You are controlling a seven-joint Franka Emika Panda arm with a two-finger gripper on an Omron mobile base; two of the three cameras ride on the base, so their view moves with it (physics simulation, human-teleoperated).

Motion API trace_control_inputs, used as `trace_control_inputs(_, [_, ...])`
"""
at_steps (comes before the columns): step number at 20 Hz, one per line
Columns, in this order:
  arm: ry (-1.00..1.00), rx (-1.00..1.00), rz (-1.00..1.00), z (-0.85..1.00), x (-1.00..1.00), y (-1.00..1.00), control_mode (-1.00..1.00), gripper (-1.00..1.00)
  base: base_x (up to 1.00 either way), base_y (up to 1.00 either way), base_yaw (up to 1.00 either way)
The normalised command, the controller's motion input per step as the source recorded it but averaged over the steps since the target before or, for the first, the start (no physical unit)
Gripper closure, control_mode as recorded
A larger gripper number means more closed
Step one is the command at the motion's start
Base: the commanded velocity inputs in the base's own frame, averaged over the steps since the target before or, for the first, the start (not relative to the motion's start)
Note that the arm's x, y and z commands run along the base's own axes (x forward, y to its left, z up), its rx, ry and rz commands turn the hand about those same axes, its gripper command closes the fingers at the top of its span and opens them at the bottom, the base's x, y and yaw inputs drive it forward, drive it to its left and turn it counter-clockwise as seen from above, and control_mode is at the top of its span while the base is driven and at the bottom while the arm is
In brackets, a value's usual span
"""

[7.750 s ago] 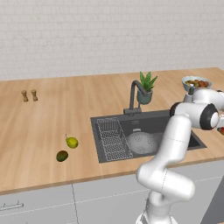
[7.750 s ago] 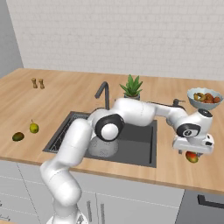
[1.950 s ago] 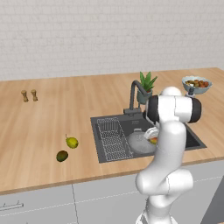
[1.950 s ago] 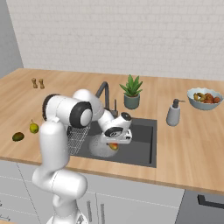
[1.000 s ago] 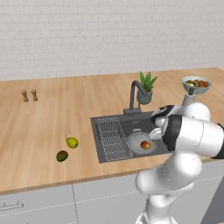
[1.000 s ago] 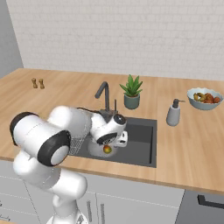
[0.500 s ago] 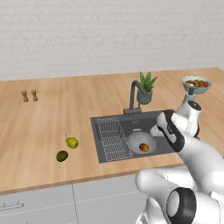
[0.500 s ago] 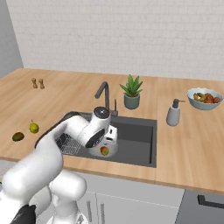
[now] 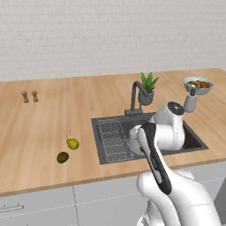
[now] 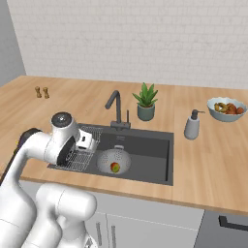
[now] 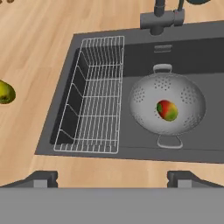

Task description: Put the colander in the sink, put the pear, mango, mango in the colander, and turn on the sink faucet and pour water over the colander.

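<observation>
Resting in the colander [image 11: 167, 109], one unlabelled red-green mango [image 11: 167, 110], end effector [image 11: 111, 176] spread wide above the sink [image 11: 205, 57].

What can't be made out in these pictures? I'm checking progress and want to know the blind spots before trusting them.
- Left base view: the colander and most of the sink sit behind the white arm.
- Hand view: the sink faucet is cut off by the top edge, so its spout is unseen.
- Right base view: the bowl of fruit is too small to identify pieces.
</observation>
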Motion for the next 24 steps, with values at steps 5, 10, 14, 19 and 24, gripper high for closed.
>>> trace_control_inputs(5, [0.0,-0.12,0.0,0.71,0.0,1.0,-1.0,-1.0,0.0,0.0,0.0])
trace_control_inputs(10, [0.1,-0.09,0.02,0.41,0.06,1.0,-1.0,-1.0,0.0,0.0,0.0])
trace_control_inputs(14, [0.28,0.0,0.13,0.07,0.31,0.88,-1.0,-1.0,0.0,0.0,0.0])
trace_control_inputs(19, [0.22,0.01,0.15,0.0,0.39,0.71,-1.0,-1.0,0.0,0.0,0.0])
trace_control_inputs(24, [0.17,-0.01,0.03,-0.18,0.54,0.5,-1.0,-1.0,0.0,0.0,0.0])
